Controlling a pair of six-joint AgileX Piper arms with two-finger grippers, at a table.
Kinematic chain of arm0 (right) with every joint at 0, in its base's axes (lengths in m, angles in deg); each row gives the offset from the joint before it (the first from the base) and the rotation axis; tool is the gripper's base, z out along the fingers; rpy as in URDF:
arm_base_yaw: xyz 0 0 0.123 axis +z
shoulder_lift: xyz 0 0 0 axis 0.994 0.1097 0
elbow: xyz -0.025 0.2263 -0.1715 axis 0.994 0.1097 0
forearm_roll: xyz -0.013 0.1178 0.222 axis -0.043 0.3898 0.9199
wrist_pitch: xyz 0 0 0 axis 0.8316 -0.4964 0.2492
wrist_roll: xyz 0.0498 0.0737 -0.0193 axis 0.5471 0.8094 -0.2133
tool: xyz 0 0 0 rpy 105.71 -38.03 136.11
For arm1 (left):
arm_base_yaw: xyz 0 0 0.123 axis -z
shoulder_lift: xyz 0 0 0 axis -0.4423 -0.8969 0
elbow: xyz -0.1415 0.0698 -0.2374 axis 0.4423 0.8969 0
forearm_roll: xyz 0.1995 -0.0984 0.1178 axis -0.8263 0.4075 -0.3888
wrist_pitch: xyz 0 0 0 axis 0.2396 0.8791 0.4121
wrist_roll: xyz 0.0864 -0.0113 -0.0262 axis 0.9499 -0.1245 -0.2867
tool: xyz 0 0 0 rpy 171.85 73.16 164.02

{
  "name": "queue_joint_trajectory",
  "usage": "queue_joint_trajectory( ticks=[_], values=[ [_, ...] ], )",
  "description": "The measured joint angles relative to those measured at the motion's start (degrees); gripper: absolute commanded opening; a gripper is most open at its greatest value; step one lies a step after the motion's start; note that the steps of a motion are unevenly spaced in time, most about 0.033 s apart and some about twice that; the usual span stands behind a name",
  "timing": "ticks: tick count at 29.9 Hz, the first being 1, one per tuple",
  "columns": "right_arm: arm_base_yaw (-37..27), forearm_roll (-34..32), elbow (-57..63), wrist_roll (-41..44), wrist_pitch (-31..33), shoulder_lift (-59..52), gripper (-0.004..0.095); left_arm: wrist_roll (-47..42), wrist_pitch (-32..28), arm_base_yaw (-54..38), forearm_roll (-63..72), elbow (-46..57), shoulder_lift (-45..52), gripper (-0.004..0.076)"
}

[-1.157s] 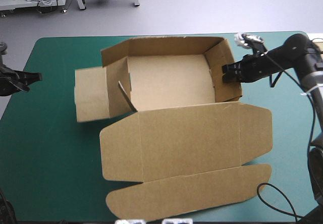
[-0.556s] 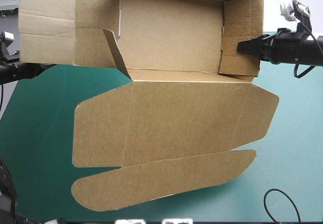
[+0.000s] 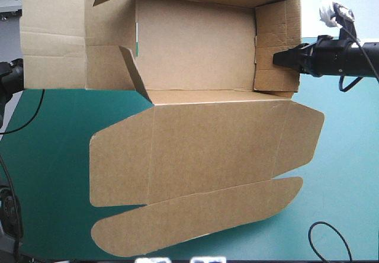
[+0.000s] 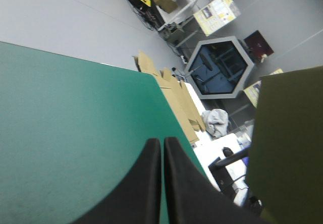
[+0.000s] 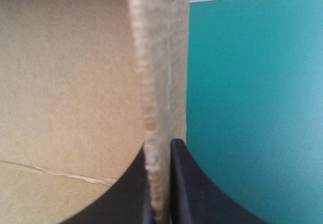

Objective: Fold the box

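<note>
- High view: we log the box (image 3: 195, 44) lifted off the teal-green cover (image 3: 47, 150), long axis running left-right.
- Right gripper (image 3: 278, 57) is clamped on its right end wall.
- Left gripper (image 4: 162, 142) is pinched together and empty, just beside the unraised left flap (image 3: 53, 38); we judge it the nearer arm there.

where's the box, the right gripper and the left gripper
box (image 3: 195, 44), high view, inner floor panel
right gripper (image 3: 276, 57), high view, fingertips pinching the box's end wall
left gripper (image 4: 162, 142), left wrist view, between its shut fingertips
</note>
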Motion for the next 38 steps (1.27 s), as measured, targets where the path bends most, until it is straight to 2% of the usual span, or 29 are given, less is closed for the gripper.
queue_joint_trajectory(
  ticks=[8,20,30,38],
  values=[
    [3.84,-7.40,0.00,2.39,-5.45,1.21,0.0000,0.44,0.05,1.69,3.29,-0.06,3.10,0.0003],
    [3.92,-8.43,0.00,3.48,-9.17,4.00,0.0001,-0.77,0.22,1.69,-1.38,-0.15,8.03,0.0003],
    [9.39,-11.89,0.00,5.11,-13.34,5.69,0.0001,-2.06,0.21,3.18,-1.83,-0.22,8.77,-0.0009],
    [10.61,-13.05,0.00,5.80,-14.06,6.93,0.0001,-2.20,0.21,6.20,-2.97,-0.22,9.10,-0.0009]
  ],
)
